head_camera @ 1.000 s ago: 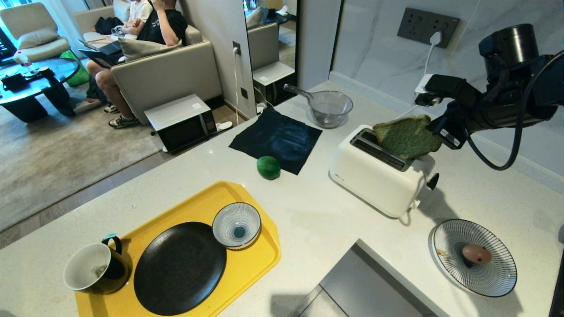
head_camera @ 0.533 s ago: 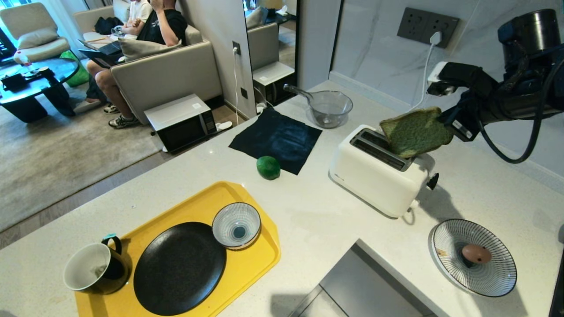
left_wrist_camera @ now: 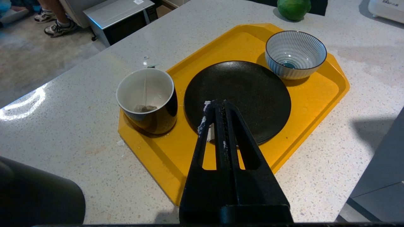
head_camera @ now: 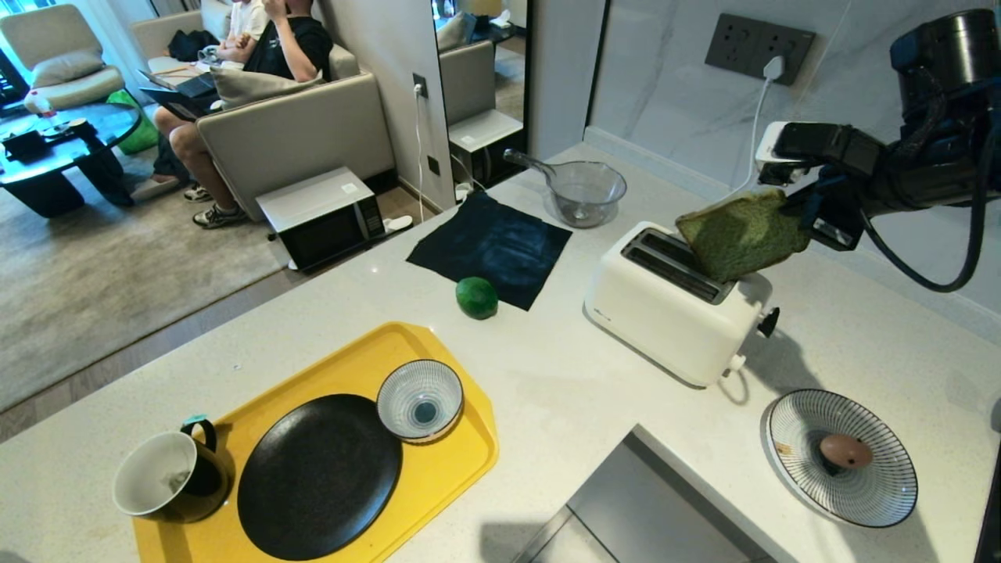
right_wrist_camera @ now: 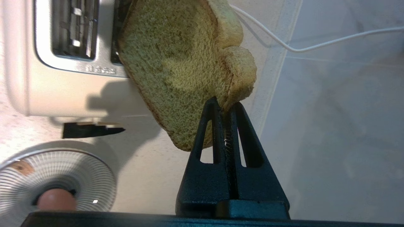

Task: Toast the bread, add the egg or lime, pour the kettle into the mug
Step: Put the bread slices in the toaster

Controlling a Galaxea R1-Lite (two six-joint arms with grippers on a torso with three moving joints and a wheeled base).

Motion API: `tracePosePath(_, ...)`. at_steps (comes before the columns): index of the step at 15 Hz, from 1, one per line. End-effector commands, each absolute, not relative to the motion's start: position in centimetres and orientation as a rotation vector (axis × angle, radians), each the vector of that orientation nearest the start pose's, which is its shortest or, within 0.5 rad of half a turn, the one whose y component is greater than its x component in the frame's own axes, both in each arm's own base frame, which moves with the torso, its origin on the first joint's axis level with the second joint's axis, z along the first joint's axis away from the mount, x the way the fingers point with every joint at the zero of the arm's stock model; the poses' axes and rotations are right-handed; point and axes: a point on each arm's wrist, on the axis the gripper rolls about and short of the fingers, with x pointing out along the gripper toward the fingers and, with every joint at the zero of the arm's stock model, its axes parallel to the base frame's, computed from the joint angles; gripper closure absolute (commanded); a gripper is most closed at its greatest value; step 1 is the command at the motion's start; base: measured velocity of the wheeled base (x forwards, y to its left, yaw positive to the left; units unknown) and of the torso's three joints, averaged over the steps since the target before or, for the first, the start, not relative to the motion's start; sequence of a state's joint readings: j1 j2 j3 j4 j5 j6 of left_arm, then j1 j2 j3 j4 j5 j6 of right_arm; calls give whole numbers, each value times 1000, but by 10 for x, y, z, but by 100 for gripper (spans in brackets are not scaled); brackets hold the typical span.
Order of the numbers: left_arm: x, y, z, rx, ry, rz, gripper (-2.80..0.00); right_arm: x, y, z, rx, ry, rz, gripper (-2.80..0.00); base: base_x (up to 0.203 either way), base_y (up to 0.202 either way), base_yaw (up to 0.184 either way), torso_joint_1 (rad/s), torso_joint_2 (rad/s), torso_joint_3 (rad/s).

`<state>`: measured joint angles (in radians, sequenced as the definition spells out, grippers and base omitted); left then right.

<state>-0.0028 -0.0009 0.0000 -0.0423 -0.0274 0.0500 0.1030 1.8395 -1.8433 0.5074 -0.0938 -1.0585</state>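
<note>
Your right hand [right_wrist_camera: 224,105] is clamped on one crusted corner of the bread [head_camera: 741,234], a thick spongy green slice, tilted, its lower corner just over the rear slot of the toaster [head_camera: 672,313]. The toaster is white, boxy, smooth, with two empty slots, at 2 o'clock on the desk [head_camera: 563,391].

Your left hand [left_wrist_camera: 217,108] is closed on nothing, held short of the black plate [left_wrist_camera: 236,94], which is round, matte and bare.

Containers: the yellow tray [head_camera: 438,469] at 7 o'clock carries the black plate, a small striped bowl [head_camera: 420,400] with nothing in it, and the mug [head_camera: 168,477], glossy black with a white interior, a teabag lying in its bottom and its string running up the wall. The striped plate [head_camera: 876,493] at 4 o'clock holds the egg [head_camera: 844,451], pinkish-tan and smooth. The clear glass measuring jug [head_camera: 583,191] at 12 o'clock looks empty.

The lime [head_camera: 476,298] is round, dark green, on the desk touching the near edge of the dark cloth [head_camera: 493,246], flat and square, at 11 o'clock.

The kettle is partly in view, left of your left hand.
</note>
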Motion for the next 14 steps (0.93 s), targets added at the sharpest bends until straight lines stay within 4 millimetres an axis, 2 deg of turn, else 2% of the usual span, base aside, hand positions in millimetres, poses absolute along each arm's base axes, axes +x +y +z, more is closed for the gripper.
tracePosePath(1, -22, -1, 75, 51, -28, -30, 0, 350, 34, 311, -1111, 462, 286, 0, 0, 0, 0, 0, 0, 0)
tracePosePath(6, -22, -1, 75, 51, -28, -30, 0, 351, 35, 314, -1161, 438, 300, 0, 0, 0, 0, 0, 0, 0)
tracePosePath(9, -22, -1, 75, 51, -28, -30, 0, 342, 35, 317, -1161, 455, 323, 0, 0, 0, 0, 0, 0, 0)
tracePosePath(14, -22, -1, 75, 50, -28, -31, 0, 337, 42, 312, -1153, 456, 379, 0, 0, 0, 0, 0, 0, 0)
